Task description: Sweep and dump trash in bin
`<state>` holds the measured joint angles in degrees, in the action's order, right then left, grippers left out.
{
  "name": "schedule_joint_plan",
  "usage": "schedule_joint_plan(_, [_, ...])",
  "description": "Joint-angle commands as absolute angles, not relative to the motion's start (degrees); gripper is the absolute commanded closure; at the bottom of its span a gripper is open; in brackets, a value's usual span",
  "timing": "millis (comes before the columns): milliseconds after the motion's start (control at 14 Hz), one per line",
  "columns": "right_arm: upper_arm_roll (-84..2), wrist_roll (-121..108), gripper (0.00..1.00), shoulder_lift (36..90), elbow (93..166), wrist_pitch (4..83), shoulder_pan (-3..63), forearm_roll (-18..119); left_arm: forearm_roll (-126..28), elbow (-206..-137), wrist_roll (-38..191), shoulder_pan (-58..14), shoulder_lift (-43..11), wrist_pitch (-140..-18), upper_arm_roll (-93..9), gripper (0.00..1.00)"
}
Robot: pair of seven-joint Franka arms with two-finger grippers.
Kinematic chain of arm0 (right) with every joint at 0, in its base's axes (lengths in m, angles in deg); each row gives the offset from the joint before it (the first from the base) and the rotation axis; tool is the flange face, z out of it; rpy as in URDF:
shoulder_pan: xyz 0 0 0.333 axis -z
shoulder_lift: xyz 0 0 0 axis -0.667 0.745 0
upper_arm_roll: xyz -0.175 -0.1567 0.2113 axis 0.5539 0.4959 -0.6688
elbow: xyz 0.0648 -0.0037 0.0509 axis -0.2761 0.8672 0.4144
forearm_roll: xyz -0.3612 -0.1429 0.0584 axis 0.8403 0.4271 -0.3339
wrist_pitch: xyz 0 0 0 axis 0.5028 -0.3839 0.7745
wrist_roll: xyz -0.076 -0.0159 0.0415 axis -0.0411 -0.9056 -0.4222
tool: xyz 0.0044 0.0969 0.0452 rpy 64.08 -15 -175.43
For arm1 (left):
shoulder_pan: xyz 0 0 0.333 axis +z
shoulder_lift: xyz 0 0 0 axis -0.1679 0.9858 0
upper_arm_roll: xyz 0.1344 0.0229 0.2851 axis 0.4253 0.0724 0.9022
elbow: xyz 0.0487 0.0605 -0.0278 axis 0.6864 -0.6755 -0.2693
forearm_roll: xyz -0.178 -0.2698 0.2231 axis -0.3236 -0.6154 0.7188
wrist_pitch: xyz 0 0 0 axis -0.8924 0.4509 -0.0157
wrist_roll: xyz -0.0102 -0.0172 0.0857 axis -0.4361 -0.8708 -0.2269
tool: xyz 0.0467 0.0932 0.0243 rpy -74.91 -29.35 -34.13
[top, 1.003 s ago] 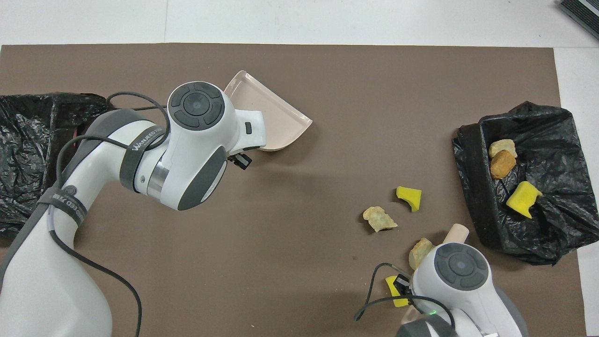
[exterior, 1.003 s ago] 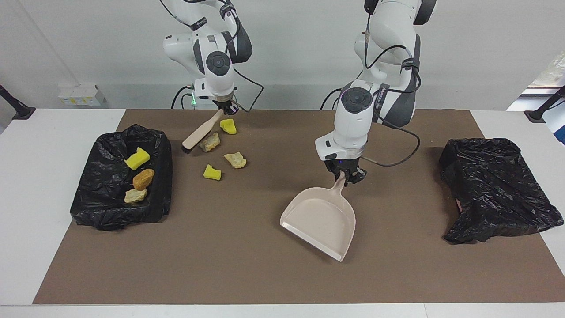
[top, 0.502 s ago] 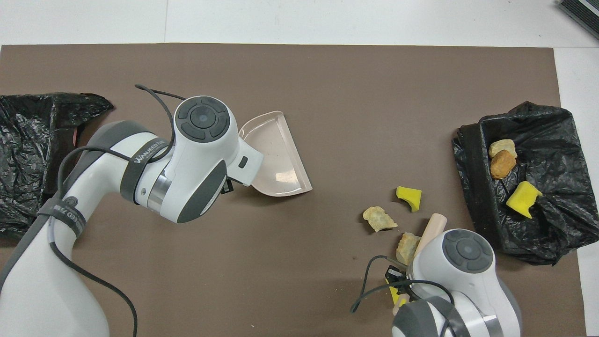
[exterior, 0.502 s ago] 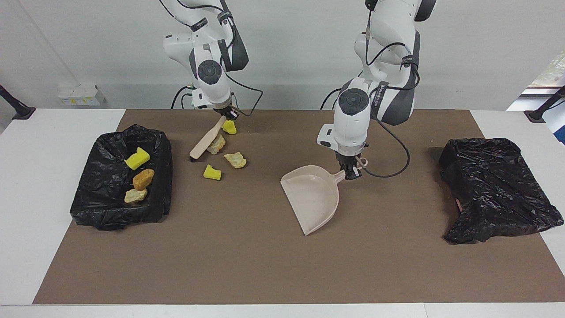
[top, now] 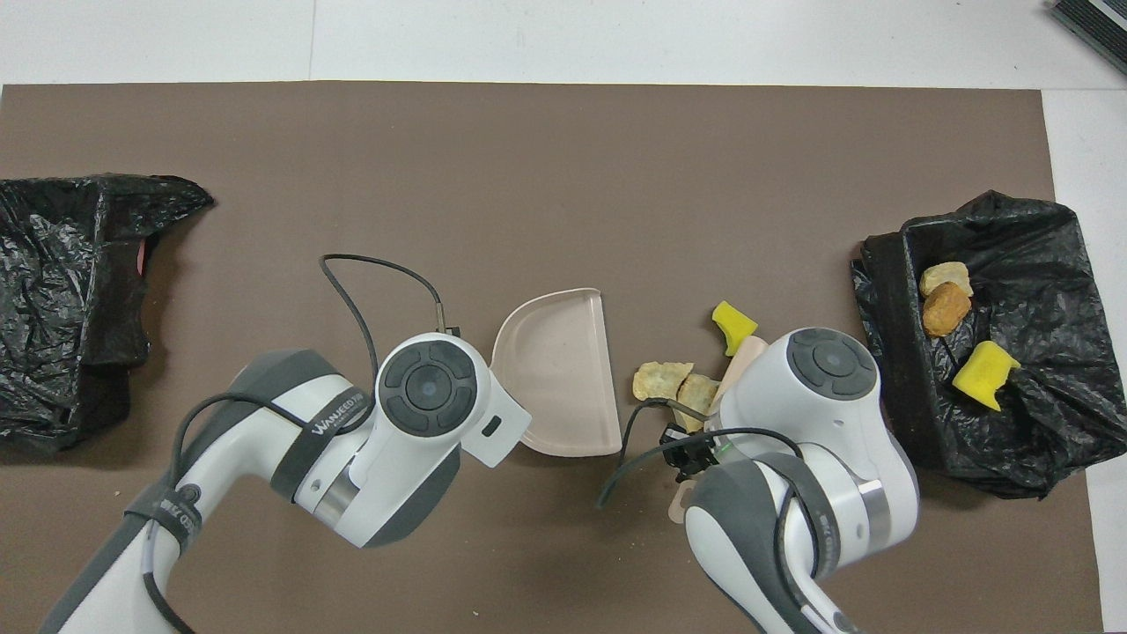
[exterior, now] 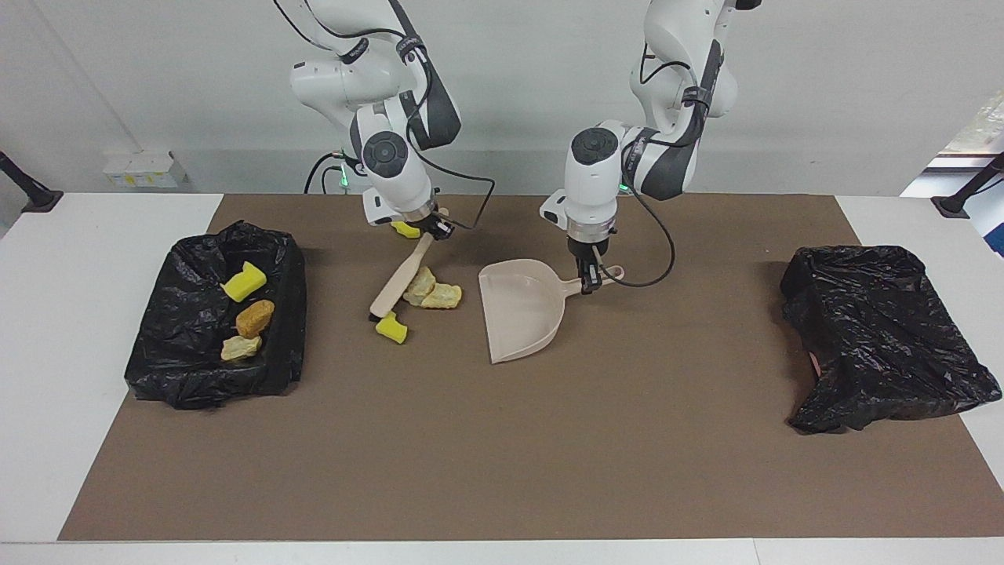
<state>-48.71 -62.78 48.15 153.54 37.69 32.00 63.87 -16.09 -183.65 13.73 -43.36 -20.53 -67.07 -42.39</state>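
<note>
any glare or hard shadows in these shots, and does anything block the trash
Facing view: even light, only soft shadows under the dustpan and beside the black bin; no glare on the mat. Overhead view: faint sheen on the bin liner; the right arm's housing covers part of the brush and one yellow lump, which the facing view shows.

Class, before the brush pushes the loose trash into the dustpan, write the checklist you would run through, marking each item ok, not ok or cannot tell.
1. Right gripper shut on brush: ok.
2. Left gripper shut on dustpan handle: ok.
3. Dustpan mouth faces the two beige lumps: ok.
4. Dustpan lip flat on the mat: cannot tell.
5. All loose trash gathered by the brush: not ok; one yellow sponge chunk lies nearer the robots, under the right gripper.
6. Open bin holds trash already: ok, three pieces.
</note>
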Motion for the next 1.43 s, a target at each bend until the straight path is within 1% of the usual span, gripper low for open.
schedule_joint_plan(0, [-48.9, -62.19, 1.0, 52.42, 147.95, 38.08, 28.32, 59.63, -15.29, -187.27, 19.19, -47.09, -22.75, -69.32, -41.62, 1.0])
schedule_joint_plan(143, [-48.82, -61.05, 1.0, 51.73, 147.59, 38.08, 22.97, 59.36, -15.29, -189.38, 20.71, -47.55, -23.01, -72.92, -41.62, 1.0])
schedule_joint_plan(215, [-48.82, -58.96, 1.0, 51.55, 147.59, 37.99, 21.9, 59.97, -15.29, -189.39, 21.24, -47.55, -23.01, -73.63, -41.71, 1.0])
schedule_joint_plan(358, [-48.82, -52.2, 1.0, 51.37, 146.37, 36.77, 20.75, 61.19, -15.38, -189.39, 21.24, -47.37, -22.92, -74.34, -41.62, 1.0])
schedule_joint_plan(645, [-48.29, -50.67, 1.0, 51.28, 141.71, 31.15, 21.8, 69.09, -15.38, -189.21, 21.24, -46.76, -22.66, -74.43, -41.53, 1.0])
schedule_joint_plan(717, [-48.29, -49.54, 1.0, 51.45, 141.44, 30.96, 22.84, 71.03, -15.38, -189.12, 21.24, -46.67, -22.57, -74.43, -41.44, 1.0])
schedule_joint_plan(860, [-48.38, -41.31, 1.0, 52.24, 141.35, 31.66, 27.05, 74.72, -15.47, -188.95, 21.59, -45.71, -22.3, -74.43, -41.53, 1.0])
schedule_joint_plan(1003, [-48.38, -38.11, 1.0, 53.12, 140.21, 31.75, 28.65, 78.76, -15.65, -188.86, 23.6, -45.61, -22.3, -74.34, -41.53, 1.0])
schedule_joint_plan(1146, [-48.64, -36.97, 1.0, 56.19, 135.74, 30.88, 31.89, 82.1, -16.52, -188.77, 25.54, -45.7, -22.22, -74.34, -41.53, 1.0])
schedule_joint_plan(1361, [-48.29, -29.95, 1.0, 59.44, 131.95, 30.78, 35.05, 87.91, -17.23, -188.68, 28.88, -45.88, -22.13, -74.34, -41.53, 1.0])
